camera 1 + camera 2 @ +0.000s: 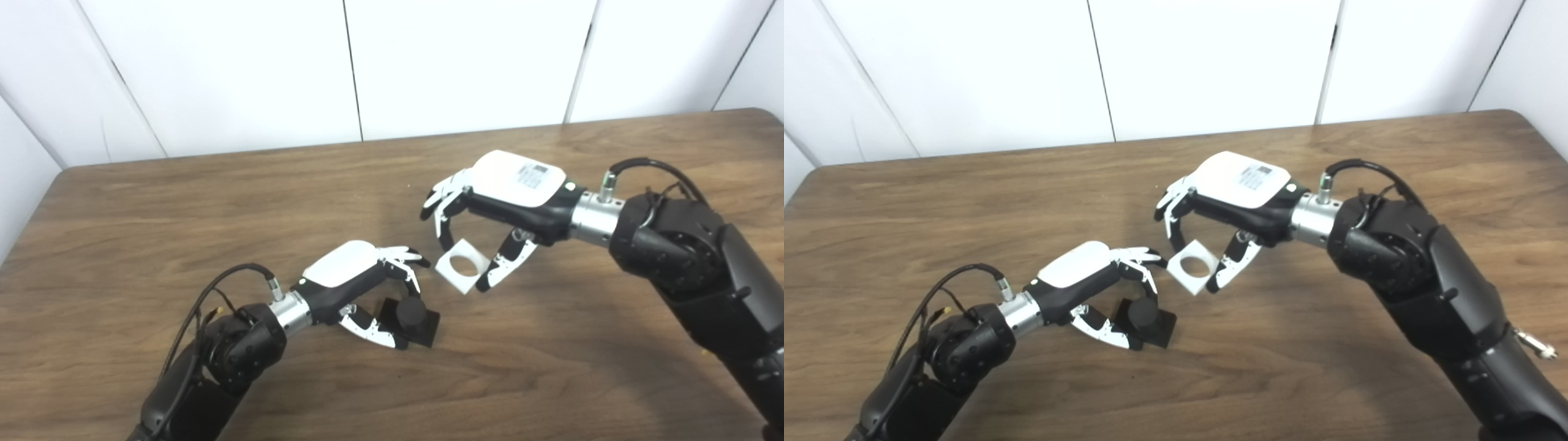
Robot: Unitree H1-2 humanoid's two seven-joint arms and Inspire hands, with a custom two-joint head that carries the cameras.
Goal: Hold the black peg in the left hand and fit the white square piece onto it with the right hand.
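Observation:
The black peg (pixel 411 317), a round stud on a square black base, sits low over the wooden table (pixel 184 202) in my left hand (pixel 361 288), whose fingers and thumb are part open around it. The white square piece (pixel 463 265), with a round hole through its middle, is pinched between the fingers and thumb of my right hand (pixel 496 202). It hangs tilted, just up and to the right of the peg, a short gap apart. Both also show in the right eye view: peg (pixel 1145 318), white piece (pixel 1195 267).
White wall panels (pixel 367 67) stand behind the table's far edge. The table's left corner is at the upper left. Cables loop off both wrists.

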